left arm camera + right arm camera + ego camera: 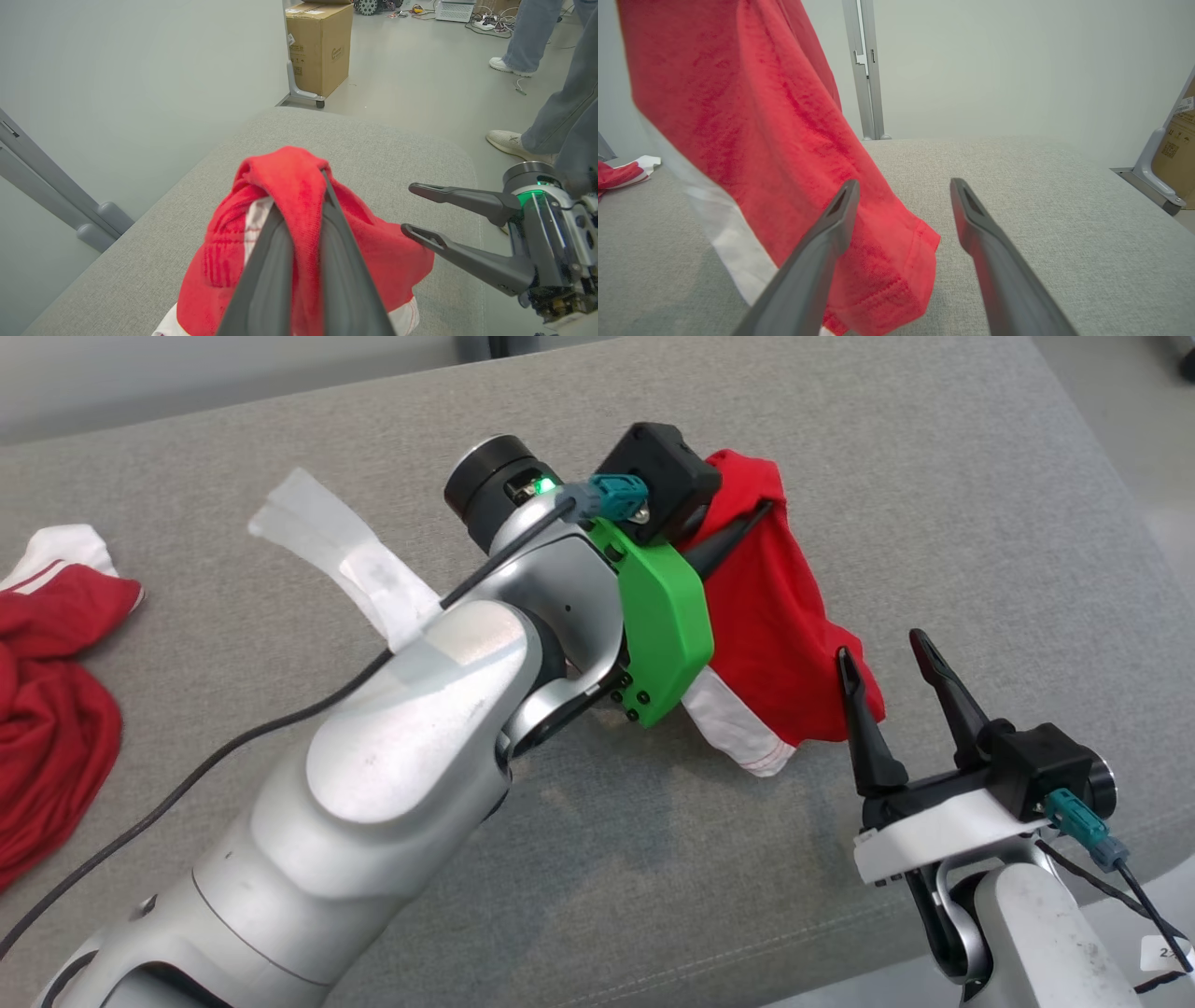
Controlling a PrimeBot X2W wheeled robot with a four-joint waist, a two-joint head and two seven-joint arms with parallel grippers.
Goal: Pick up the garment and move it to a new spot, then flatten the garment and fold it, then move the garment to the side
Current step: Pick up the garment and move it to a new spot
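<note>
We see our left gripper [322, 173] clamped on a bunch of the red garment [780, 635] — the cloth hangs from it over the grey cushion [952, 485], white hem low; our right gripper [882, 649] stands with fingers apart just beside the lower edge (touching or not, we cannot tell); another red garment [47, 709] lies well apart at the left.

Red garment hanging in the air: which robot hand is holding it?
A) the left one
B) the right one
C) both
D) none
A: the left gripper is shut on the red garment, while the right gripper stands open beside it.
</note>
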